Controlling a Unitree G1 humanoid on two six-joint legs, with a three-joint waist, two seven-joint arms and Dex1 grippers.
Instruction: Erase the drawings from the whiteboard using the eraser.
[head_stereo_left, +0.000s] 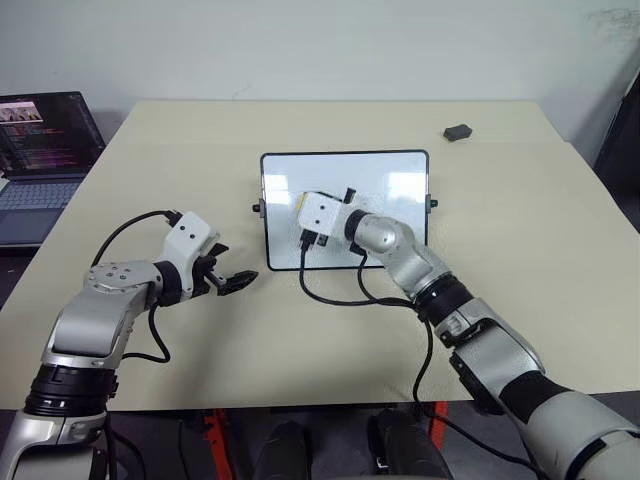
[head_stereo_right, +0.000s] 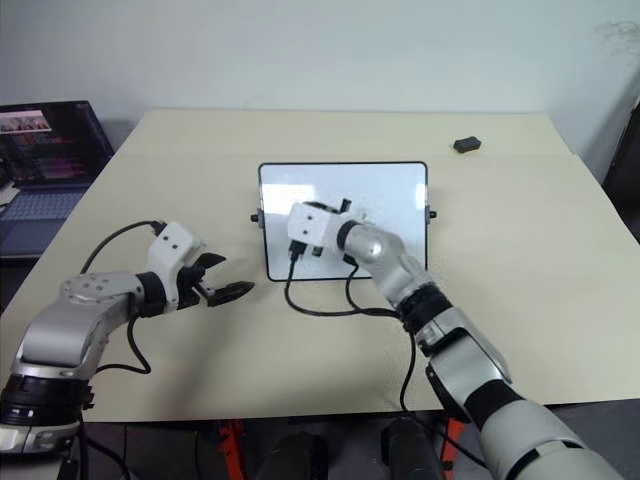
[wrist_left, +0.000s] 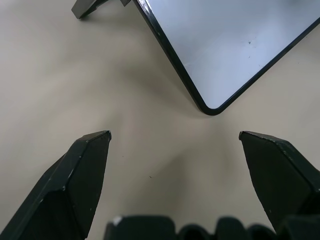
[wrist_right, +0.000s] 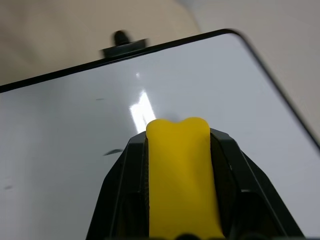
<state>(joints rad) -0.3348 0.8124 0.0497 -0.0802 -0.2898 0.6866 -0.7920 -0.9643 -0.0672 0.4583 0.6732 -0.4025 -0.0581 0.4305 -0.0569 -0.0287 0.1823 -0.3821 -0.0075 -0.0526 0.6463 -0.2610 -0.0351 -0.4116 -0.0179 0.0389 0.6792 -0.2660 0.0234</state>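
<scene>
Yellow eraser (wrist_right: 181, 175) pinched in right end effector (wrist_right: 177, 131), hiding whiteboard (wrist_right: 75, 165) centre.

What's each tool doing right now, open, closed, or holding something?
Left tool: open, empty, above the table beside the whiteboard.
Right tool: shut on the eraser, over the whiteboard.

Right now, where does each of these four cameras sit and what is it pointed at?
Left eye and right eye: on the head, looking forward and down at the table; both arms show.
Left wrist: behind the open left gripper, facing a corner of the whiteboard.
Right wrist: behind the right gripper, which squeezes the yellow eraser over the board.
All four views share the whiteboard.
</scene>
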